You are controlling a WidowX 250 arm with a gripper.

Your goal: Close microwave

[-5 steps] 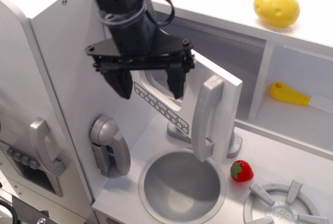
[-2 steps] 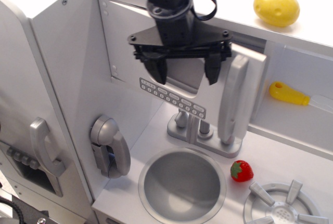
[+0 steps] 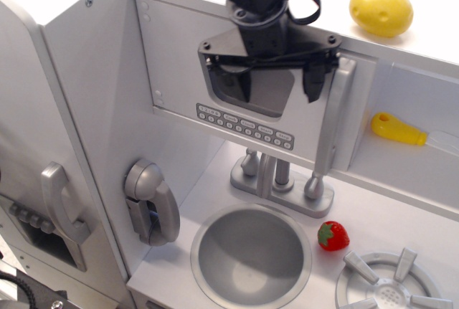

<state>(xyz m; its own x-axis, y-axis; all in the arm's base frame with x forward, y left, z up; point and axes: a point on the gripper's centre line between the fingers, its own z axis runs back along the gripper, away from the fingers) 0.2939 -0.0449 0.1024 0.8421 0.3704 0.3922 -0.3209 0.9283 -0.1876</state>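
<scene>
So we're basically at the tail end of the close: the microwave (image 3: 251,101) door sits nearly flush with the cabinet front, up under the top shelf, above the sink (image 3: 251,255). Our gripper (image 3: 275,81) is pressed right up against the dark window with its fingers spread apart, holding nothing. The long silver handle (image 3: 331,126) is just to its right. Looks to us like one last nudge on the handle side should seat it, then we'd back off.

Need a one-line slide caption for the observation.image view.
Black pincer open against the white-grey toy microwave door with dark window and long silver handle, door almost flush with its compartment above the round grey sink.
</scene>
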